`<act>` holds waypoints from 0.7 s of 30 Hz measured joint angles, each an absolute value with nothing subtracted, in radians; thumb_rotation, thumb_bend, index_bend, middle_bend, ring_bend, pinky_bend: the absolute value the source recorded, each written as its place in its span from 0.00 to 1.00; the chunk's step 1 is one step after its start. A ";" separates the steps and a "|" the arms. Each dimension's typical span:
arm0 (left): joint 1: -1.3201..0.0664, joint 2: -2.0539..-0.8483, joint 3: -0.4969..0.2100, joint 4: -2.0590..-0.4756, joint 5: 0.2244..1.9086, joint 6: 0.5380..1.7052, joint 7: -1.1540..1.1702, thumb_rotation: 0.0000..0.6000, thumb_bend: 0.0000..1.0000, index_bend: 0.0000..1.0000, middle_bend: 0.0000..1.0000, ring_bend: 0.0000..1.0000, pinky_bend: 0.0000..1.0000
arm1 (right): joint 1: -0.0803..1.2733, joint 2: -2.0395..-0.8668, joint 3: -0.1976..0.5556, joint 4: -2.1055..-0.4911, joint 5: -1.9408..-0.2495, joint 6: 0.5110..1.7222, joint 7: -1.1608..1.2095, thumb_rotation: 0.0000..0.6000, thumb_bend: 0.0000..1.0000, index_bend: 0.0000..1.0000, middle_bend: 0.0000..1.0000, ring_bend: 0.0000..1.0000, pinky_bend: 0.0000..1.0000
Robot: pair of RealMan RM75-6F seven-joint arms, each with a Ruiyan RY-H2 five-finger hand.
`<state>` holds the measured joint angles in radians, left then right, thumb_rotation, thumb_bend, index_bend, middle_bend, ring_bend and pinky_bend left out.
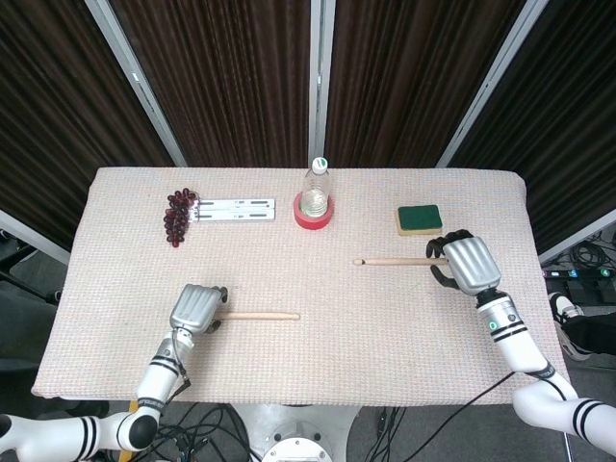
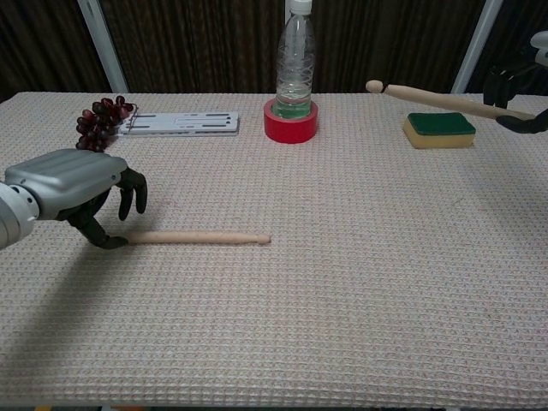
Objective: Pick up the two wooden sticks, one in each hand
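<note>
The right robot hand [image 2: 521,96] pinches one wooden stick [image 2: 445,100] by its end, lifted above the green sponge [image 2: 439,128]. The left robot hand [image 2: 81,193] is open at the butt of the other stick [image 2: 201,238], which lies flat on the counter [image 2: 360,282], nearer the robot than the bottle [image 2: 295,60]. Both sticks are smooth, round and tapered; gripped by the end, they could pivot or roll on the woven cloth.

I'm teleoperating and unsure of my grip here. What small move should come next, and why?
Probably close the left hand on its stick before lifting. That stick lies flat on the cloth with the fingers only at its end, while the right hand already holds the other stick up off the table.
</note>
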<state>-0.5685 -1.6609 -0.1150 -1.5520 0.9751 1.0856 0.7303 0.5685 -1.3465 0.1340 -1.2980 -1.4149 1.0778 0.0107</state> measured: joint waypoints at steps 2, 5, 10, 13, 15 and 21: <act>-0.574 -1.669 -0.114 -1.547 0.959 1.085 0.739 1.00 0.23 0.43 0.48 0.68 0.76 | 0.569 -1.349 0.133 -1.296 -1.415 1.077 0.010 1.00 0.85 0.57 0.59 0.39 0.33; -0.582 -1.678 -0.113 -1.539 0.936 1.083 0.752 1.00 0.23 0.44 0.48 0.68 0.76 | 0.569 -1.352 0.131 -1.291 -1.414 1.075 0.010 1.00 0.85 0.57 0.59 0.39 0.33; -0.594 -1.685 -0.108 -1.531 0.913 1.077 0.759 1.00 0.23 0.44 0.50 0.68 0.76 | 0.568 -1.356 0.128 -1.282 -1.416 1.075 0.014 1.00 0.85 0.57 0.59 0.39 0.33; -0.598 -1.686 -0.102 -1.530 0.904 1.076 0.759 1.00 0.25 0.44 0.52 0.68 0.76 | 0.567 -1.359 0.126 -1.276 -1.416 1.075 0.016 1.00 0.85 0.57 0.59 0.39 0.33; -0.600 -1.686 -0.099 -1.531 0.904 1.079 0.760 1.00 0.25 0.45 0.53 0.68 0.76 | 0.566 -1.361 0.124 -1.272 -1.416 1.074 0.017 1.00 0.85 0.57 0.59 0.39 0.33; -0.607 -1.686 -0.094 -1.530 0.895 1.081 0.761 1.00 0.27 0.45 0.54 0.68 0.76 | 0.565 -1.364 0.121 -1.267 -1.421 1.076 0.021 1.00 0.85 0.57 0.59 0.39 0.33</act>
